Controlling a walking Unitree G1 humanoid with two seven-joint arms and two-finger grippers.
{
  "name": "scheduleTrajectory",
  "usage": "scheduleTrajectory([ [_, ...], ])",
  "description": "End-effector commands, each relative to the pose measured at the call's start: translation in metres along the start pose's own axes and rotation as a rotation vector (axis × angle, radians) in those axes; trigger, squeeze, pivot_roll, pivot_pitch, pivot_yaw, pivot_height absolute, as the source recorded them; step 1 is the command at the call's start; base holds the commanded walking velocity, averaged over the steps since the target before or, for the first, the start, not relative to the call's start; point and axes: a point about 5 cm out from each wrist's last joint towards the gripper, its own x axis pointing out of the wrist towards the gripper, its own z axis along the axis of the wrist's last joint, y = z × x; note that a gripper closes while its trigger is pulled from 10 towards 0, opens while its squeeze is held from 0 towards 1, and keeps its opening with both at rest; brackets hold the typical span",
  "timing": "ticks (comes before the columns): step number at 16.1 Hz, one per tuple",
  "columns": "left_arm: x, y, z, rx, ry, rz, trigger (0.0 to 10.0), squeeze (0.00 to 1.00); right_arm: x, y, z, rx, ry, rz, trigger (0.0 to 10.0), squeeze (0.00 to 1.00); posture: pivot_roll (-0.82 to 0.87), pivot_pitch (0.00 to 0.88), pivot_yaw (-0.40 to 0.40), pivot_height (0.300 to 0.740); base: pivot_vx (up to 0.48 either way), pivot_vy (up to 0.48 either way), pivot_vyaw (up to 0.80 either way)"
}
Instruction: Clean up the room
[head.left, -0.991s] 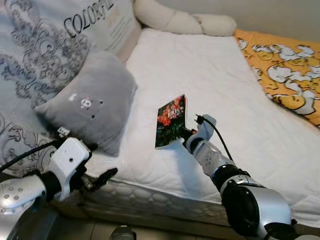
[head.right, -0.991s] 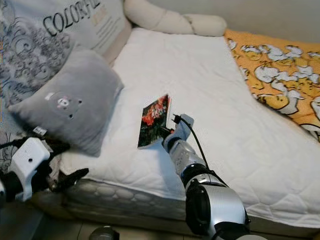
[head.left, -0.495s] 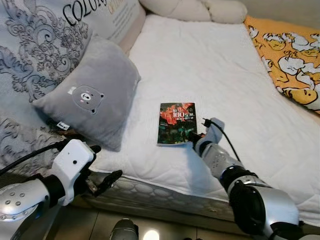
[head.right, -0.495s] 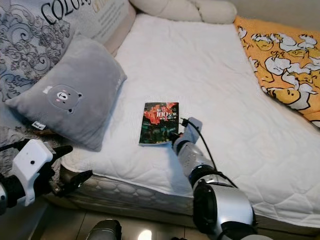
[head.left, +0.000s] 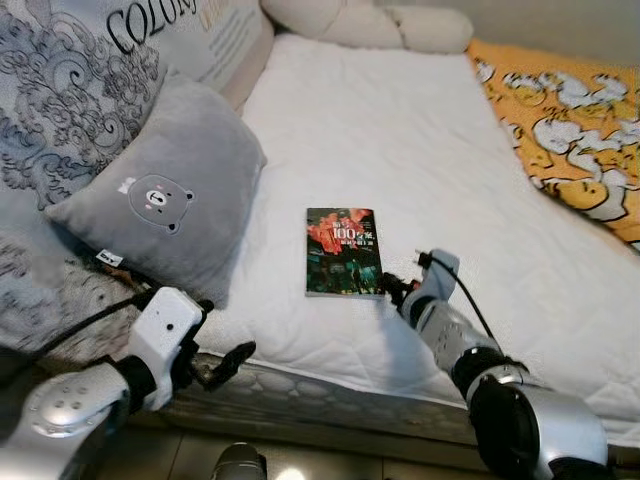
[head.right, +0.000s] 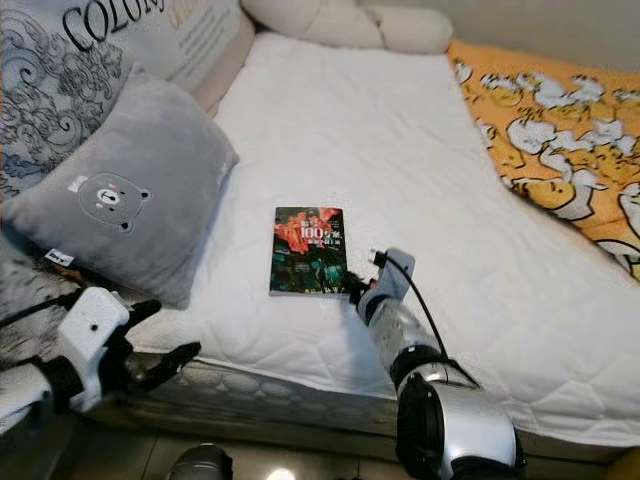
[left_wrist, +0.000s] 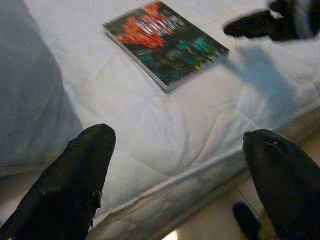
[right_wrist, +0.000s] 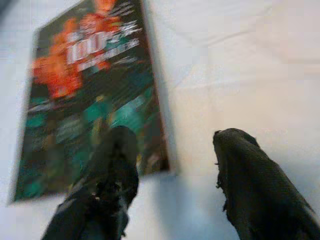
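A thin paperback book with a dark cover splashed in red and teal (head.left: 343, 252) is seen lying flat, cover up, on the white quilted mattress (head.left: 400, 130), near its front edge and apart from the grey bear-faced cushion (head.left: 165, 205); placing looks done, though the orange patterned blanket (head.left: 570, 120) lies rumpled; the right gripper (head.left: 392, 287) is spread open at the book's corner, holding nothing; the left gripper (left_wrist: 180, 185) is held open just past the mattress edge.

A grey bear pillow (head.left: 165, 205) leans beside an orange patterned blanket's (head.left: 570, 125) white mattress (head.left: 400, 140).
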Motion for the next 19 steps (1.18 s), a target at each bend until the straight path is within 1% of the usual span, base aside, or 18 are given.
scheduleTrajectory([
  [1,0.009,0.002,0.002,-0.019,-0.043,0.035,10.0,0.09,-0.003,-0.009,0.000,-0.008,-0.034,0.027,10.0,1.00,0.29,0.000,-0.074,0.740,0.000,0.000,0.00],
  [3,0.022,0.009,0.005,-0.098,-0.088,0.111,10.0,0.09,-0.007,-0.016,0.006,0.004,-0.093,0.076,10.0,1.00,0.24,0.000,-0.059,0.740,0.000,0.000,0.00],
  [4,0.026,0.014,0.007,-0.124,-0.113,0.158,10.0,0.09,-0.009,-0.016,0.009,0.022,-0.110,0.108,10.0,1.00,0.22,0.000,-0.052,0.740,0.000,0.000,0.00],
  [5,0.029,0.017,0.007,-0.136,-0.132,0.178,10.0,0.09,-0.010,-0.016,0.011,0.003,-0.135,0.123,10.0,1.00,0.19,0.000,-0.047,0.740,0.000,0.000,0.00],
  [6,0.035,0.021,0.007,-0.165,-0.151,0.226,10.0,0.10,-0.016,-0.013,0.014,-0.067,-0.182,0.147,10.0,1.00,0.17,0.000,-0.044,0.740,0.000,0.000,0.00],
  [7,0.039,0.024,0.010,-0.183,-0.167,0.276,10.0,0.10,-0.027,-0.005,0.021,-0.139,-0.267,0.161,10.0,1.00,0.15,0.000,-0.044,0.740,0.000,0.000,0.00],
  [8,0.041,0.026,0.013,-0.178,-0.178,0.296,10.0,0.10,-0.038,0.002,0.031,-0.211,-0.345,0.157,10.0,1.00,0.15,0.000,-0.051,0.740,0.000,0.000,0.00],
  [9,0.042,0.026,0.012,-0.180,-0.181,0.319,10.0,0.10,-0.044,0.006,0.036,-0.280,-0.401,0.141,10.0,1.00,0.15,0.000,-0.050,0.740,0.000,0.000,0.00],
  [10,0.042,0.026,0.011,-0.186,-0.182,0.328,10.0,0.09,-0.047,0.007,0.038,-0.297,-0.423,0.137,10.0,0.68,0.14,0.000,-0.053,0.740,0.000,0.000,0.00],
  [11,0.037,0.022,0.005,-0.194,-0.171,0.356,10.0,0.10,-0.055,0.007,0.038,-0.298,-0.457,0.125,10.0,0.00,0.16,0.000,-0.073,0.740,0.000,0.000,0.00],
  [13,0.034,0.018,0.001,-0.193,-0.164,0.377,10.0,0.10,-0.063,0.006,0.034,-0.308,-0.458,0.172,10.0,0.00,0.17,0.000,-0.092,0.740,0.000,0.000,0.00],
  [14,0.033,0.018,-0.001,-0.197,-0.162,0.400,10.0,0.10,-0.070,0.002,0.031,-0.331,-0.479,0.127,10.0,0.00,0.18,0.000,-0.105,0.740,0.000,-0.262,0.00],
  [15,0.032,0.020,-0.002,-0.191,-0.157,0.414,10.0,0.10,-0.072,0.001,0.025,-0.267,-0.430,0.128,10.0,0.00,0.18,0.000,-0.103,0.740,0.000,-0.364,0.00],
  [16,0.031,0.019,-0.002,-0.190,-0.158,0.419,10.0,0.10,-0.073,0.001,0.019,-0.241,-0.390,0.141,10.0,0.00,0.19,0.000,-0.101,0.740,0.000,-0.375,0.00],
  [18,0.030,0.017,-0.001,-0.187,-0.160,0.420,10.0,0.10,-0.074,0.000,0.013,-0.263,-0.363,0.116,10.0,0.00,0.19,0.000,-0.099,0.740,0.000,-0.375,0.00],
  [19,0.029,0.017,0.000,-0.185,-0.160,0.423,10.0,0.10,-0.073,0.003,0.006,-0.262,-0.338,0.115,10.0,0.00,0.18,0.000,-0.094,0.740,0.000,-0.379,0.00],
])
